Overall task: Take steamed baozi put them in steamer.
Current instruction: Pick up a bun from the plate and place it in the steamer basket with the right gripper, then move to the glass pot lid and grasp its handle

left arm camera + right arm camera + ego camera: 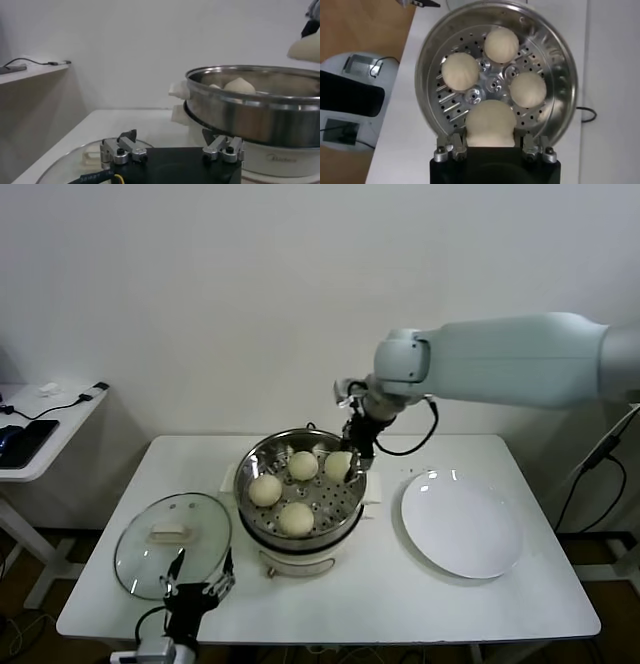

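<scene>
Head view shows a white rectangular table point(400, 594) carrying, from biggest to smallest, a round shiny steel steamer point(300, 484) with a perforated tray on a cream-white electric base, a flat round white plate point(462, 524) on the robot's right of it, and a round glass lid point(172, 542) with a pale handle on the robot's left of it. Grey lettering on the base, seen faintly in the left wrist view, seems to read "Midea" point(279, 157).

Inside the steamer lie three small domed cream-white steamed baozi point(296, 518) on the tray, spaced apart. A fourth baozi point(340, 465) sits at the far right of the pot, gripped by the right gripper point(352, 466), whose jaws are closed on both its sides; whether it touches the tray cannot be told. The right wrist view looks straight down on this bun point(490, 122) between the right gripper's fingers point(451, 150), with the other three point(460, 71) beyond it on the holed steel floor point(490, 85).

The left gripper point(198, 584) waits low at the table's near edge, beside the glass lid, its jaws spread wide and holding nothing; its fingertips point(127, 136) point toward the back wall.
</scene>
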Available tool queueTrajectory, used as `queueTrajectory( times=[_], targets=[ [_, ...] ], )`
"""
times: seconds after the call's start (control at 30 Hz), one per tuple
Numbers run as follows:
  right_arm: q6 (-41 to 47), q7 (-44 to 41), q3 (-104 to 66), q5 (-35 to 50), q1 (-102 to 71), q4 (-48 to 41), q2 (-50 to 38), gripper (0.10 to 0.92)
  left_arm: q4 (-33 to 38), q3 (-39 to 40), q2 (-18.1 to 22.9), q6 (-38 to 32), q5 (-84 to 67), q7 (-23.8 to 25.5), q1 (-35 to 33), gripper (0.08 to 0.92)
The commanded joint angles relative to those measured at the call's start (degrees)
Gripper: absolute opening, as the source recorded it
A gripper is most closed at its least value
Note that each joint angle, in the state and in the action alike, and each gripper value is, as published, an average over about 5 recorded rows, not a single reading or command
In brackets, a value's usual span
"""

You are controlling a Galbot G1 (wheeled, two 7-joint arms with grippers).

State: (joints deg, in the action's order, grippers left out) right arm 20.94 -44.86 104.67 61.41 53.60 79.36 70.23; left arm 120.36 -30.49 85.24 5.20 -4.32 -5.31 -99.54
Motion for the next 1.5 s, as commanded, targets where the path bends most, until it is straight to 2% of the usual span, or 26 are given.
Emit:
queueTrajectory(
  times=[0.03, 0.53, 0.63, 0.8, 0.97, 1.07, 1.17, 1.3, 1.5],
  targets=[
    [2.48, 4.97, -0.45, -0.85, -9.87, -4.61, 5.42, 0.619, -0.74, -0.13, -0.14, -0.06, -0.38, 0.01, 0.23, 0.823],
    [0.11, 3.92, -1.41, -2.60, -11.76, -7.37, 4.32, 0.623, -1.01, 0.05, 0.15, -0.16, -0.35, -0.09, 0.23, 0.823],
    [-1.54, 2.00, -2.51, -1.99, -11.24, -7.39, 3.55, 0.667, -0.87, -0.03, 0.13, -0.17, -0.38, -0.11, 0.07, 0.823],
    [-4.54, -3.23, -4.28, -2.14, -8.81, -7.19, 0.26, 0.792, -0.43, -0.09, 0.00, -0.69, -0.55, -0.23, -0.44, 0.823],
    [-5.89, -4.18, -8.47, -0.01, -5.53, -4.88, -7.96, 0.821, 0.44, -0.45, -0.23, -1.20, -1.86, -0.43, -1.19, 0.823],
    [-5.67, 1.33, -13.69, 2.19, -5.78, -4.23, -13.26, 0.822, 0.88, -0.71, -0.29, -1.64, -2.11, -0.32, -1.38, 0.823],
    [-5.90, 12.12, -21.37, 1.60, -9.74, -4.63, -18.18, 0.823, 1.16, -1.07, -0.21, -1.48, -2.28, -0.41, -1.05, 0.823],
    [-6.17, 25.96, -34.23, -3.95, -18.30, -4.64, -24.47, 0.823, 1.01, -1.73, -0.18, -1.58, -1.94, -0.86, 0.22, 0.823],
    [-4.81, 36.92, -54.51, -11.61, -34.88, 0.56, -33.76, 0.823, 0.16, -2.83, -1.05, -2.12, -1.41, -0.82, 2.07, 0.823]
  ],
)
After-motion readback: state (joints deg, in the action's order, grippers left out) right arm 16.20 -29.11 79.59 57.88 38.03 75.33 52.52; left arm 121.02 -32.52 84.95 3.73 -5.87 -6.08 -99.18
